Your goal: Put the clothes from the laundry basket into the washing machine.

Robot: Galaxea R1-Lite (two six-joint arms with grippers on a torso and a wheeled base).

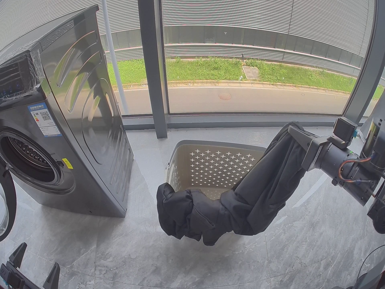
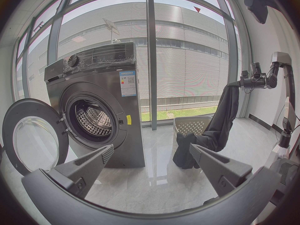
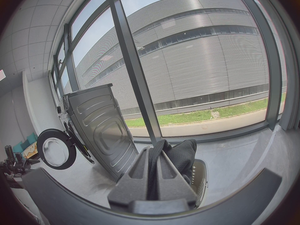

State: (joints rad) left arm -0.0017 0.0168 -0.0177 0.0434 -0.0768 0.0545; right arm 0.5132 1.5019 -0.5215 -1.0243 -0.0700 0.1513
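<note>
Pale stone floor (image 1: pixel 248 257) carries the washing machine (image 1: pixel 80 133) well left of the laundry basket (image 1: pixel 216 161), with its door (image 2: pixel 34 138) swung open. The left jaws are spread wide and empty, low and left of the basket. The dark garment (image 1: pixel 260 189) droops over the basket's near rim, its top pinched in the right jaws, which are closed tight above and right of the basket. The bunched tail could snag the rim and tip the basket, or the cloth could slip from the narrow pinch.

Right claw (image 1: pixel 300 135) raised at right, pinching top of dark garment (image 1: pixel 256 193); fingertips buried in cloth, grip seemingly tight. Garment slopes down across laundry basket (image 1: pixel 208 161), bunched end hanging past near rim. Washing machine (image 1: pixel 80 121) at left, drum mouth uncovered. Left claw (image 1: pixel 39 255) low, fingers spread.
</note>
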